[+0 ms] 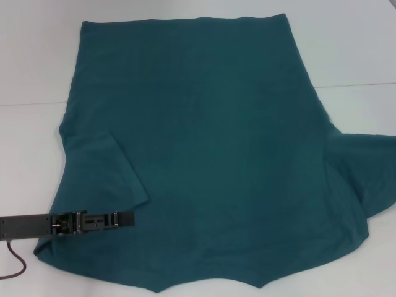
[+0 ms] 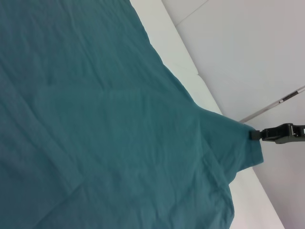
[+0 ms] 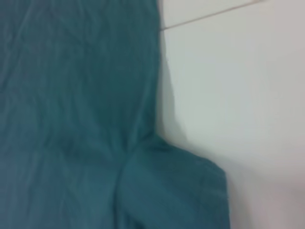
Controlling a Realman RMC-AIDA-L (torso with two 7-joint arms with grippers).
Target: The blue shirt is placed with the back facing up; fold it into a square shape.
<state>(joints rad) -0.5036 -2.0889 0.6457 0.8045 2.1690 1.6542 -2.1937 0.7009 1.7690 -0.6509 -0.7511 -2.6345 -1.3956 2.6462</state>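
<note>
Teal knit of the blue shirt (image 1: 210, 142) lies on the counter (image 1: 359, 55); my left claw (image 1: 127, 218) is open beside the folded sleeve, holding nothing.

We counted one blue shirt (image 1: 210, 142), spread on one white table (image 1: 31, 68). It showed two short sleeves: one sleeve (image 1: 102, 170) folded inward over the shirt's body, the other sleeve (image 1: 365, 176) spread outward past the shirt's side edge. We counted one gripper, the left gripper (image 1: 120, 218), lying over the shirt just beside the folded sleeve. One dark cable (image 1: 15, 263) lay on the table near the shirt's corner.
</note>
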